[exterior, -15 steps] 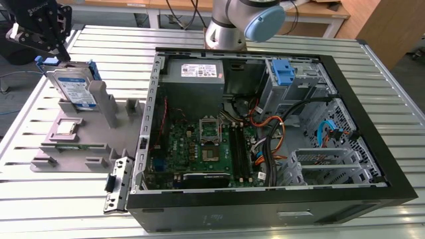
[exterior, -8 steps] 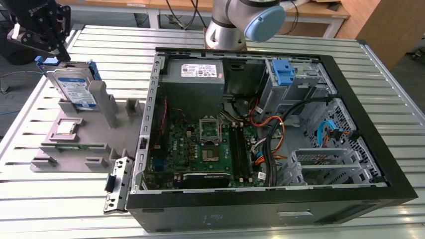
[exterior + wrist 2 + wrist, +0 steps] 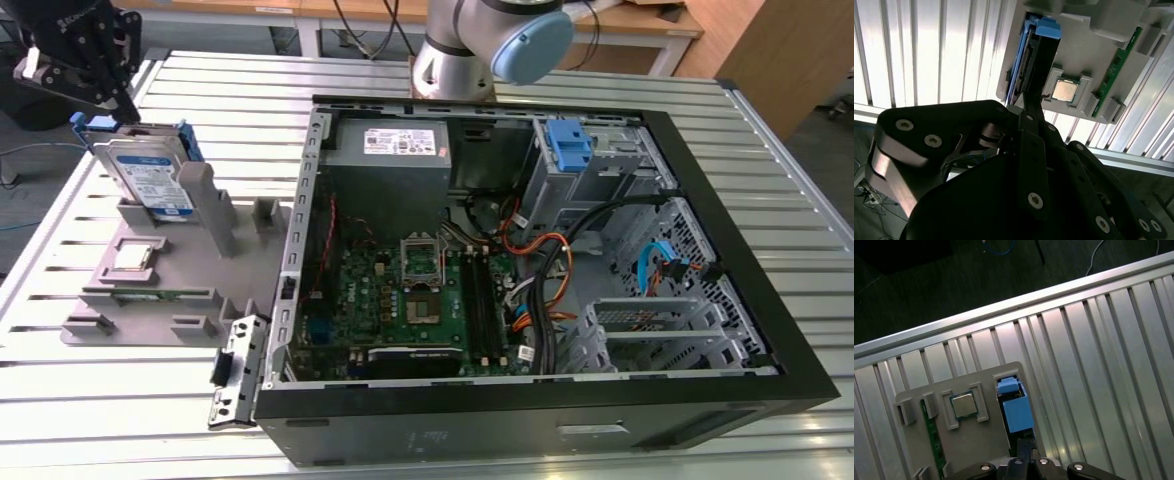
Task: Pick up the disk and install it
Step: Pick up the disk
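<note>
The disk [image 3: 144,176], a silver drive with a white-and-blue label and blue side rails, stands on edge in a slot of the grey holder [image 3: 147,300] at the exterior view's left. My black gripper [image 3: 118,108] hangs right over the disk's top end, at or touching its blue rail. The second wrist view shows the disk [image 3: 1026,55] edge-on, with the gripper [image 3: 1032,102] reaching its end. In the first wrist view the blue rail [image 3: 1015,411] lies just ahead of the gripper [image 3: 1024,449].
An open computer case [image 3: 747,300] lies on the slatted metal table [image 3: 774,150], with a blue bracket [image 3: 571,146] in its drive bay and a grey power supply [image 3: 400,150]. The holder also carries a processor chip [image 3: 1065,90] and a green memory stick [image 3: 1116,70]. The arm's base [image 3: 481,45] stands behind the case.
</note>
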`<state>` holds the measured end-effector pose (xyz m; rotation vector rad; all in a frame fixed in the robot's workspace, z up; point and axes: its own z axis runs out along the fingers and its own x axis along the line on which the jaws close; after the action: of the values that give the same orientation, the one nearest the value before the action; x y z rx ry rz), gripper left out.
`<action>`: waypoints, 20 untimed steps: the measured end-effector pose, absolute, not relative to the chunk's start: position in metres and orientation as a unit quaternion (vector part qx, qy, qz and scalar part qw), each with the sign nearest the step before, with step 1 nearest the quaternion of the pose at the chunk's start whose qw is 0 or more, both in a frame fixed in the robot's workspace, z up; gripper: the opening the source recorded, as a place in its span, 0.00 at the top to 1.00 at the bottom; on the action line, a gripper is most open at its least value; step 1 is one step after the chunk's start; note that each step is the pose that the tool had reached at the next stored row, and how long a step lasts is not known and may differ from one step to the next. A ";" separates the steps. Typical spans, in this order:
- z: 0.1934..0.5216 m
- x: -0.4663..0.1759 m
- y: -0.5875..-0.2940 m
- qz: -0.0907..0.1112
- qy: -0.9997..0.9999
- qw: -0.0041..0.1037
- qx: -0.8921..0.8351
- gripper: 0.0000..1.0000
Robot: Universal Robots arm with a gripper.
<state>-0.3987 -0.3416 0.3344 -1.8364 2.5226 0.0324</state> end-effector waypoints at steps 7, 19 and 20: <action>0.334 -0.398 -0.342 0.011 0.804 0.010 -0.594 0.90; 0.334 -0.398 -0.345 0.011 0.781 0.010 -0.624 0.90; 0.334 -0.398 -0.346 0.011 0.780 0.010 -0.626 0.90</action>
<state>-0.3983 -0.3458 0.3338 -1.9551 2.4341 0.0349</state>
